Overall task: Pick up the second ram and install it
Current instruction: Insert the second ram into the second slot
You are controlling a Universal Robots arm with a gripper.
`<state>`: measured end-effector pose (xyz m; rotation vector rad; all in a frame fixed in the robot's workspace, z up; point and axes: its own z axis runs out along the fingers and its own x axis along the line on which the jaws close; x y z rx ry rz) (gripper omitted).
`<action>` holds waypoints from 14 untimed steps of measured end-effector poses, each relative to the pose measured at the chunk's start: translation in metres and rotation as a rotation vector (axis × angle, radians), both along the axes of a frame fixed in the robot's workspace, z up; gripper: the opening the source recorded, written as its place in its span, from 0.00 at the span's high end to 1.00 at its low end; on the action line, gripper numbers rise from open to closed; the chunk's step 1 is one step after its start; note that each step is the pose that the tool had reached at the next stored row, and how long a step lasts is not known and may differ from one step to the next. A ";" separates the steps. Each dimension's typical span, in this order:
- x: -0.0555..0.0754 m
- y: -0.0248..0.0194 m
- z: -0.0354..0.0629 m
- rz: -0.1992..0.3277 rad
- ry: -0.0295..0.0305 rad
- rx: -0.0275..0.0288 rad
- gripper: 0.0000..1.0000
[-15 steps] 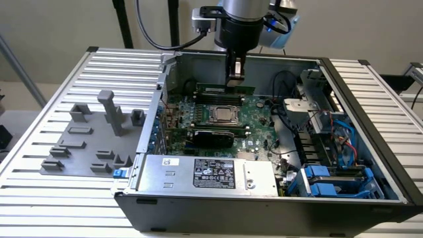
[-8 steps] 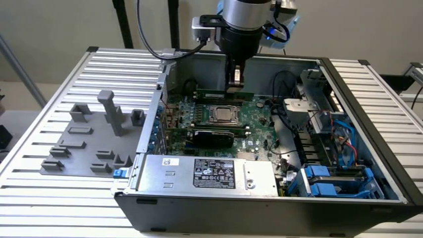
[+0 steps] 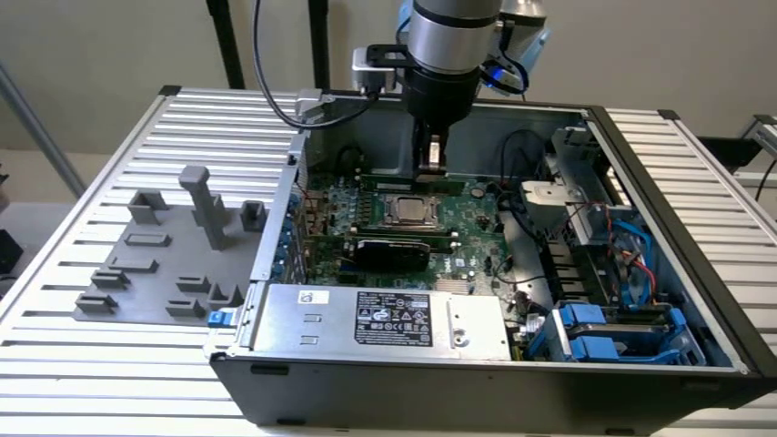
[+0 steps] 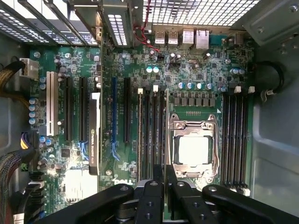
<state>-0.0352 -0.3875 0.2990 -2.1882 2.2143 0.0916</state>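
Arm (image 3: pixel 449 36) down inside the open case (image 3: pixel 364 391)
Narrow jaws of the gripper (image 3: pixel 431 167) pinch the second ram (image 3: pixel 391 181) (green, on edge) at the motherboard's (image 3: pixel 476 228) far edge, beside the CPU socket (image 3: pixel 413 211).

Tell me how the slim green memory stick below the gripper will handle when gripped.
The slim dark-green circuit-board memory stick is probably stiff and light, being a thin flat board. Standing on its narrow edge, it would likely tip if let go.
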 end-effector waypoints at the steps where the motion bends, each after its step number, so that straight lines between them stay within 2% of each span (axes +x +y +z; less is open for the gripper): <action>1: 0.000 -0.0002 -0.0018 0.000 0.0000 0.0000 0.86; 14: 0.000 -0.0002 -0.0040 0.000 0.0000 0.0000 0.86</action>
